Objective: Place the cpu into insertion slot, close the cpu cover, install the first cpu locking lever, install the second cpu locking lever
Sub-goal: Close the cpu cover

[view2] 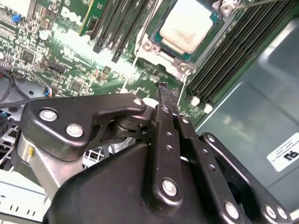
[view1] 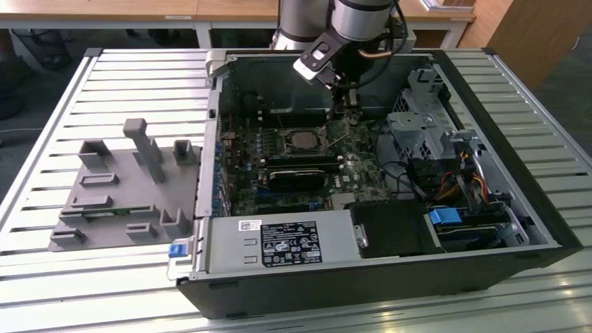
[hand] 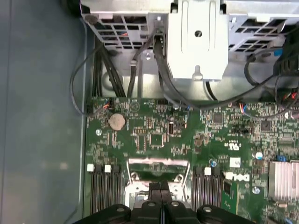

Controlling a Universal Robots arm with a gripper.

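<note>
The cpu (view2: pixel 189 22) lies with its pale silver top up inside the insertion slot (view1: pixel 301 141) on the green motherboard. The silver cpu cover (view2: pixel 164 52) stands open on the side by my gripper. A thin wire lever (view2: pixel 149 21) runs along one side of the socket, and another (view2: pixel 261 3) shows at the opposite corner. My gripper (view2: pixel 163 91) hangs just above the board beside the socket, its two black fingers pressed together with nothing between them. In the exterior view the gripper (view1: pixel 343 114) is just to the right of the slot, inside the open case. In the first wrist view the gripper (hand: pixel 159 187) sits over the socket's metal edge (hand: pixel 156 164).
Black memory slots (view2: pixel 224 60) flank the socket. A metal drive cage (view1: pixel 421 132) with cables stands on the exterior view's right, and the power supply (view1: pixel 277 243) sits at the front. A grey fixture (view1: pixel 120 187) lies on the slatted table on the exterior view's left.
</note>
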